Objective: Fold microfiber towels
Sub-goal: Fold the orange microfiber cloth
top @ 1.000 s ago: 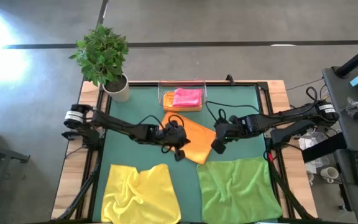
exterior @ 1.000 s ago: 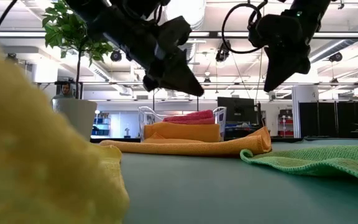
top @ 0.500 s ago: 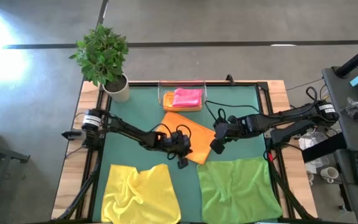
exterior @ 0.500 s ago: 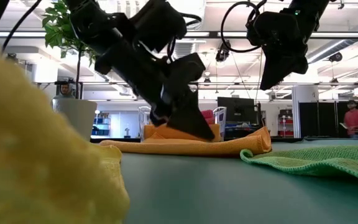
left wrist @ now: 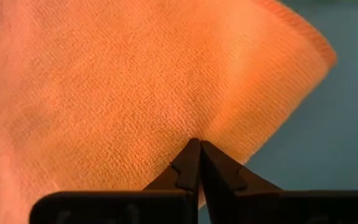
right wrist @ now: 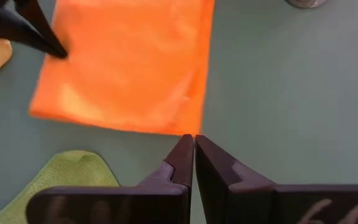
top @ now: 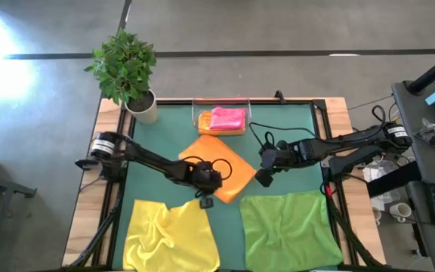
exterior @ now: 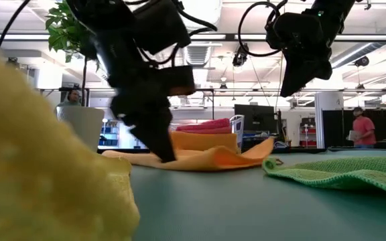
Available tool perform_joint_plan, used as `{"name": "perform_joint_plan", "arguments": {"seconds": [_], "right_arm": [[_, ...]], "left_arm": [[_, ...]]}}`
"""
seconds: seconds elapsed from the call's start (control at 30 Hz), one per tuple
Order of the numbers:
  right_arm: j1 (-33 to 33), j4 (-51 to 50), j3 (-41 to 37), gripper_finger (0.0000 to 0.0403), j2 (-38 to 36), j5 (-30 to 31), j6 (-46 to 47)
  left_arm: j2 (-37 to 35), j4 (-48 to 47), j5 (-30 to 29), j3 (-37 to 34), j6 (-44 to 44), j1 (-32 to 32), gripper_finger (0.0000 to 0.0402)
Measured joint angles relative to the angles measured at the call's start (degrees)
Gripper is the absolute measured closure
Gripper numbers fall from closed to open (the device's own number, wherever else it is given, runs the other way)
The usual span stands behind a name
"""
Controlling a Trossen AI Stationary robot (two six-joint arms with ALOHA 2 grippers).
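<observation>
Orange towel (top: 219,162) lay folded at mat centre, just in front of the tray (top: 199,123); left gripper (top: 206,198) was down at its near corner, jaws together, apparently pinching or pressing the cloth edge. Right gripper (top: 263,177) hung above the towel's right edge, jaws together, empty. Risk: a one-sided pull could drag the towel and undo the fold.

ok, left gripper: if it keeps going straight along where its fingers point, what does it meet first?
The orange towel. The shut left gripper is tipped down at the cloth, tips apparently already on it, with the green mat just beneath.
</observation>
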Motion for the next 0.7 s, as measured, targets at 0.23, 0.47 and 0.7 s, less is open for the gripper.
{"name": "perform_joint_plan", "arguments": {"seconds": [0.23,0.47,0.7], "right_arm": [[0.0,0.0,0.0,0.0394,0.0,0.0,0.0],[0.0,0.1,0.0,0.0394,0.0,0.1,-0.1],[0.0,2.7,0.0,0.0387,0.0,-0.3,-4.2]], "left_arm": [[-5.5,-14.9,-0.3,-0.5,9.1,0.0,0.0401],[-11.4,-24.8,-3.1,-0.7,11.7,0.0,0.0401],[-17.8,-25.2,-3.3,-0.4,15.5,-0.1,0.0399]]}}
